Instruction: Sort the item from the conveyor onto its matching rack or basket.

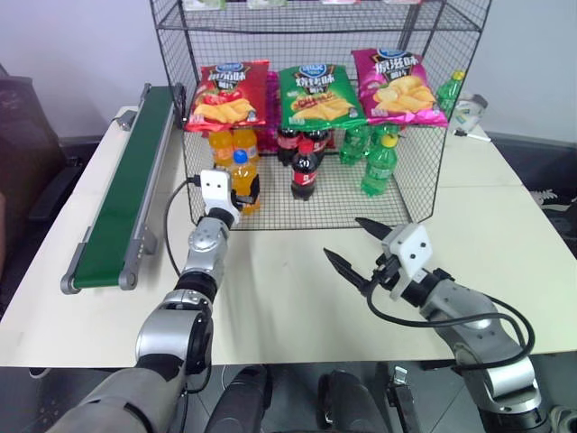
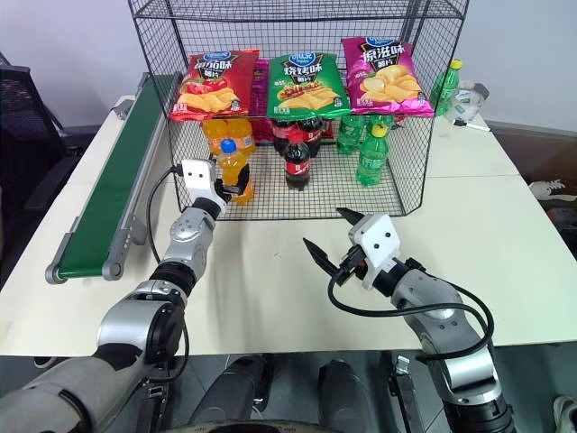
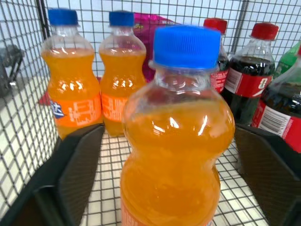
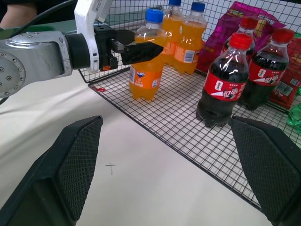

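1. Rack [image 1: 424, 117]: black wire-mesh cage on my table [image 1: 505, 225], goods grouped by kind, so each newcomer has one proper spot. Chip bags [image 1: 311, 95] lie on the upper tier; bottles stand on the floor mesh.
2. Conveyor [image 1: 126, 180]: green belt along my left side, nothing on it that I can see; I judge its delivery already collected.
3. Right gripper [image 1: 361, 248]: parked over bare table in front of the rack, fingers spread wide, nothing between them; kept out of the other arm's way, I judge.
4. Left gripper [image 4: 136, 49]: reached into the rack's front left corner, fingers parted to either side of the item, pads apparently clear of it.
5. Cola bottles [image 1: 305, 162] and green bottles [image 1: 379, 162]: centre and right of the floor mesh.
6. Orange soda bottle [image 1: 242, 180]: the item, upright on the mesh, just before two like bottles [image 3: 94, 70]. Matching place, by my reckoning.
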